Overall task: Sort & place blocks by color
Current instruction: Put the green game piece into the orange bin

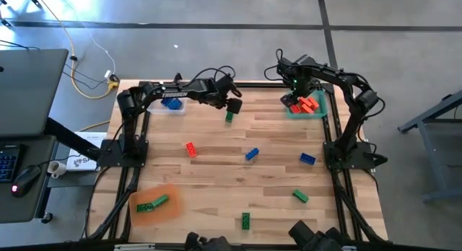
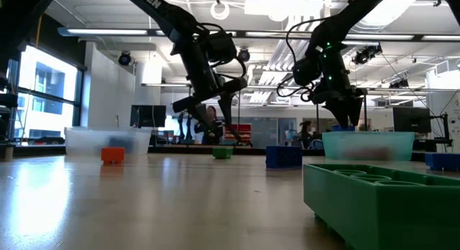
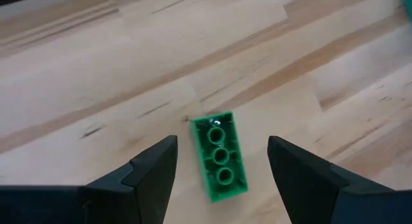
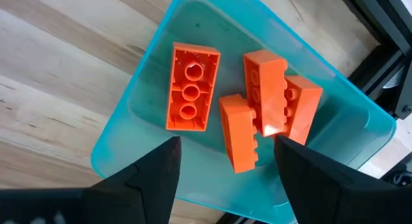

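- Nearest the low camera sits a green block (image 2: pixel 381 196), its moulded wall large in the right foreground; the overhead view shows it plainly.
- Left gripper (image 1: pixel 232 105) hangs over the far middle of the table (image 1: pixel 238 186), its fingers (image 3: pixel 145 176) spread apart and empty, straddling a green block (image 3: pixel 220 156) that lies hollow side up on the wood directly beneath.
- Right gripper (image 4: pixel 225 166) hovers above the teal tray (image 4: pixel 116 153) at the far right corner, jaws parted and holding nothing; 4 orange blocks (image 4: pixel 190 89) lie loose in that tray.
- Judging the step: the right arm looks to have finished a drop of an orange block, while the left arm is lined up to pick the green one.
- Elsewhere, 1 orange block (image 1: pixel 191 150), 2 blue blocks (image 1: pixel 251 154) and 1 more green block (image 1: pixel 300 196) lie scattered on the table; an orange tray (image 1: pixel 155 204) at the near left holds green blocks, and a clear tray (image 1: pixel 172 104) at the far left holds blue ones.
- Next move, as I judge it: the left arm must descend squarely, close across the block's narrow width, then carry it to the orange tray; the right arm needs to lift clear and head for the stray orange block.
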### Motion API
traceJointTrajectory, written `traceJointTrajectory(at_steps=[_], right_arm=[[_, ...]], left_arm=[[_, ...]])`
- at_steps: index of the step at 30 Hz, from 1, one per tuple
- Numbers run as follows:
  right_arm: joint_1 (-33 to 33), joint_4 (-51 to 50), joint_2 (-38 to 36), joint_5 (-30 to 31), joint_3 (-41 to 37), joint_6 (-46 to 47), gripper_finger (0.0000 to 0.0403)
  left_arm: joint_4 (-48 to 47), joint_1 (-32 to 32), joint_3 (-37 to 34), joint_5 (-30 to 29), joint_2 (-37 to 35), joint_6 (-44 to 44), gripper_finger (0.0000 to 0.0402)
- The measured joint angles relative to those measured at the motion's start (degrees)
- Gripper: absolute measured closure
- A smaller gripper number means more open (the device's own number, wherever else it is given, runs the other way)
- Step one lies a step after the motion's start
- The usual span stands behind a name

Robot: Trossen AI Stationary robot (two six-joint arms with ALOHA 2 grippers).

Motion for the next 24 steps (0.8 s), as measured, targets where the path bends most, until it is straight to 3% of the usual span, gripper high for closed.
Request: traceJointTrajectory(at_steps=[10,24], right_arm=[[0.02,0.00,0.00,-0.55,0.00,0.55,0.0167],[0.02,0.00,0.00,-1.11,0.00,0.64,0.0167]], left_arm=[[1.91,-1.91,-0.02,0.85,4.69,-1.68,0.0173],[1.60,-1.77,-0.02,-1.33,4.78,-0.50,0.0173]])
